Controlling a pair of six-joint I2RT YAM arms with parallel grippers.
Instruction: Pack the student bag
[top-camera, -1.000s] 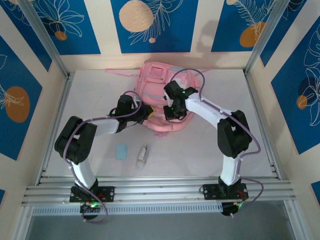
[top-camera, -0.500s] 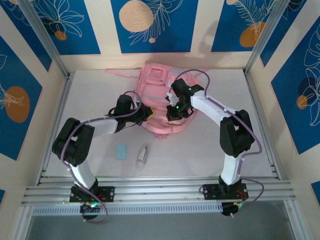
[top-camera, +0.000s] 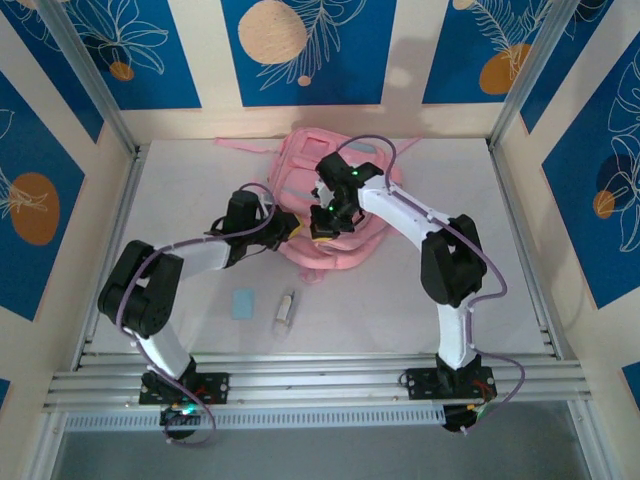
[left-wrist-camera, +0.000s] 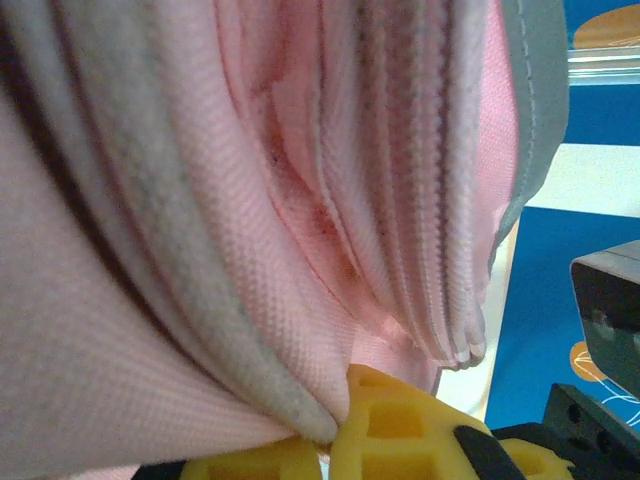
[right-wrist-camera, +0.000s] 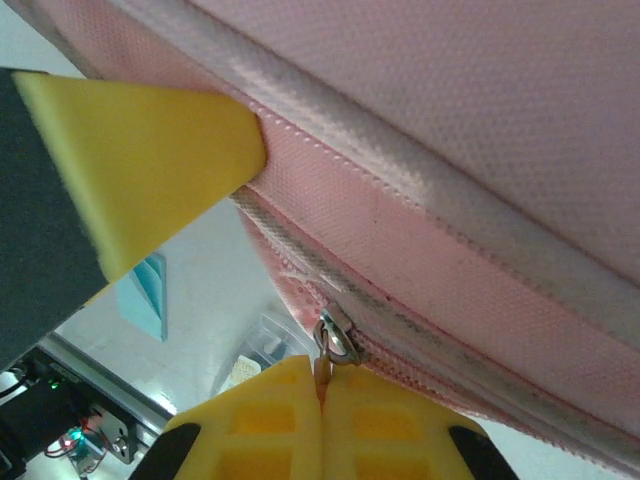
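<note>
While the left claw (left-wrist-camera: 330, 440) pinches the soft pink fabric backpack (top-camera: 300, 160), the right claw (right-wrist-camera: 320, 400) grips its metal zip pull (right-wrist-camera: 337, 340). Draw straight along the teeth.

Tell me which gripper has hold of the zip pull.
The right gripper: its jaws pinch the metal zip pull; the left gripper clamps bag fabric.

The left arm (top-camera: 197, 260) and the right arm (top-camera: 398, 212) are built alike, with smooth white link shells set between bulky black joint housings. A thin lilac cable (top-camera: 365, 141) loops loosely along each arm. Small green lights glow on the wrists and by the black base plates (top-camera: 183, 388). The left gripper (left-wrist-camera: 335, 450) and the right gripper (right-wrist-camera: 322, 420) have yellow fingers moulded with square recesses, on black mounts.
</note>
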